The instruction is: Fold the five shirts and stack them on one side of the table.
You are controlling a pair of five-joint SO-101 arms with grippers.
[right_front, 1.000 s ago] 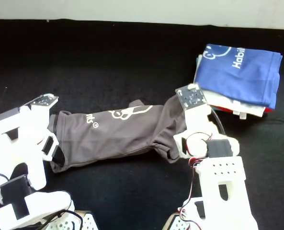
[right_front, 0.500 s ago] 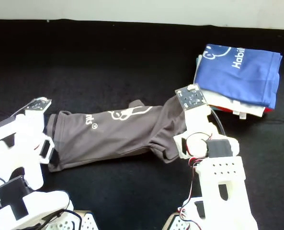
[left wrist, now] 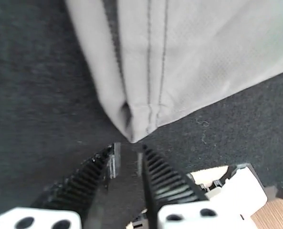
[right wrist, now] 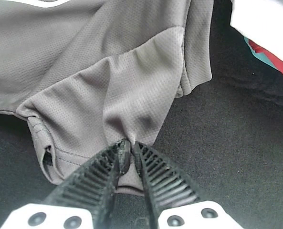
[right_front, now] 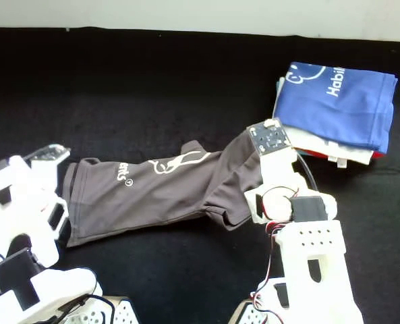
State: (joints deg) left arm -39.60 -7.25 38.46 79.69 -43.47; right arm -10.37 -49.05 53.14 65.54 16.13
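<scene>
A grey shirt [right_front: 152, 192] with white print lies stretched across the black table [right_front: 152, 88] between my two arms. My left gripper [right_front: 61, 202] is at its hem end; in the left wrist view the gripper [left wrist: 128, 150] is slightly open and empty, and the hem corner [left wrist: 131, 129] lies just beyond the tips. My right gripper [right_front: 252, 202] is at the sleeve end, shut on a pinch of the grey fabric [right wrist: 131, 95], with the gripper [right wrist: 128, 147] drawing folds toward it. A folded stack topped by a blue shirt [right_front: 338, 104] sits at the far right.
The stack's white and red layers [right wrist: 270, 43] lie close beside the right gripper. The right arm's white body [right_front: 311, 270] and the left arm's body [right_front: 24, 223] occupy the near edge. Bare black cloth spreads over the far left and middle.
My left arm has moved a little to the left, and the grey shirt lies nearly as before. The right gripper has kept its place and its hold.
</scene>
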